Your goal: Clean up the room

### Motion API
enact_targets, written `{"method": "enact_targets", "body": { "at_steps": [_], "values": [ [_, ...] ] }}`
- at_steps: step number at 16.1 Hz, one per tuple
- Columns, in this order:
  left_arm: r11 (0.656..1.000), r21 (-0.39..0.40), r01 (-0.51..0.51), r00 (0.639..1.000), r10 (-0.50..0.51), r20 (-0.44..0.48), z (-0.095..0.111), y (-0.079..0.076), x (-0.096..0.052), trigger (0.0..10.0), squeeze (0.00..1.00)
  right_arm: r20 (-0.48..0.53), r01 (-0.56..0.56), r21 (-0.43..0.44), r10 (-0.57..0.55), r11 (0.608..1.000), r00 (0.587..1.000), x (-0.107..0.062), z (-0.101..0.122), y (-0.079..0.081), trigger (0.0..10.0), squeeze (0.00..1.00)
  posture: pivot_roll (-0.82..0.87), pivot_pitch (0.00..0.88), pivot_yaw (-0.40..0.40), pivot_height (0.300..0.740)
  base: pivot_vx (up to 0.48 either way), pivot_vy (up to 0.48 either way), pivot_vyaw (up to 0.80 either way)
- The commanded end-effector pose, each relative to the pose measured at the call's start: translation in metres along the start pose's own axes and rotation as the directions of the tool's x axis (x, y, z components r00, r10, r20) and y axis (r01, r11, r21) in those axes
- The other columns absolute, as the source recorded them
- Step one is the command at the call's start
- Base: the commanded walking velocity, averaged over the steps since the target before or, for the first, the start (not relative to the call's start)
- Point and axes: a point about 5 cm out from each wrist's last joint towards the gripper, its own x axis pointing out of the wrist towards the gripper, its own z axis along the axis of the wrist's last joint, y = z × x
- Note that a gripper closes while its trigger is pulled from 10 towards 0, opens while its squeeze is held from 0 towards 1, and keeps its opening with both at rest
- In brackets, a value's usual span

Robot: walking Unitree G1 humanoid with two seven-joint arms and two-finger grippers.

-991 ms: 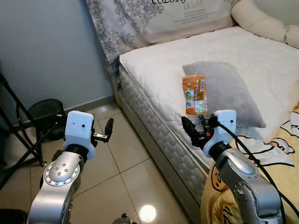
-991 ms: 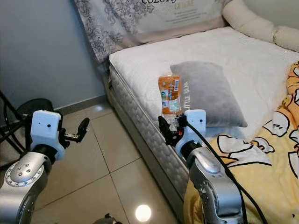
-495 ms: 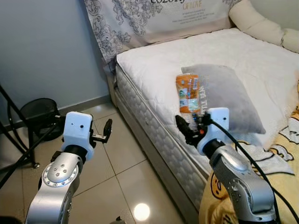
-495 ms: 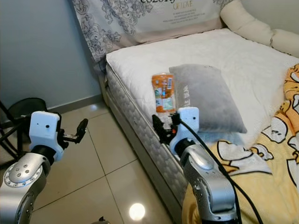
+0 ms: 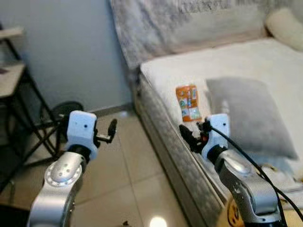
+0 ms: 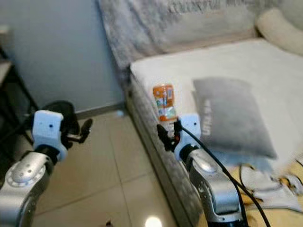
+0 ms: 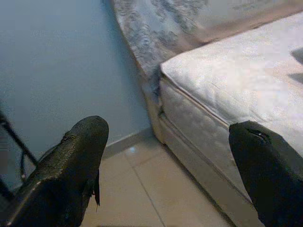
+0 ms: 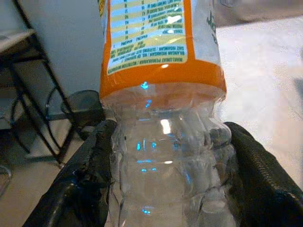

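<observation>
A clear plastic bottle with an orange label stands upright in my right gripper, which is shut on its lower part beside the mattress edge. In the right wrist view the bottle sits between both black fingers. My left gripper hangs open over the tiled floor, left of the bed, with nothing between its fingers. The head views are blurred.
The bed with a white mattress runs along the right, with a grey pillow on it. A black round bin stands by the blue wall, next to a black metal stand. Tiled floor lies ahead.
The whole picture has shifted right and blurred, so the camera has turned left. The stand and bin now show more. The bottle stays in the right gripper.
</observation>
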Motion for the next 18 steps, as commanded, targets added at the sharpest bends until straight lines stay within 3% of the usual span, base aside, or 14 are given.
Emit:
{"method": "enact_targets", "body": {
  "at_steps": [1,4,8,18],
  "values": [
    [1.000,0.006,-0.009,1.000,0.009,-0.006,0.0007,0.0047,-0.0002,10.0,0.00,0.019,-0.025,0.006,0.025,1.000,1.000,0.0033,0.0040,0.0072,10.0,0.00,0.07,0.000,0.020,0.740,0.277,0.000,0.00],
    [1.000,0.003,-0.005,1.000,0.005,-0.010,0.0013,0.0052,0.0002,10.0,0.00,0.020,-0.035,-0.027,0.036,0.999,0.999,0.0051,0.0035,0.0080,10.0,0.00,0.07,0.000,0.023,0.740,0.280,0.000,0.00],
    [1.000,0.006,-0.008,1.000,0.008,-0.012,0.0020,0.0069,-0.0007,10.0,0.00,0.019,-0.012,-0.004,0.012,1.000,1.000,0.0081,0.0024,0.0082,10.0,0.00,0.08,0.000,0.024,0.740,0.283,0.000,0.66],
    [1.000,0.003,-0.001,1.000,0.001,-0.016,0.0024,0.0067,0.0002,10.0,0.00,0.027,0.010,-0.025,-0.009,1.000,1.000,0.0103,0.0020,0.0058,10.0,0.00,0.08,0.000,0.028,0.740,0.284,0.000,0.00]
  ]
}}
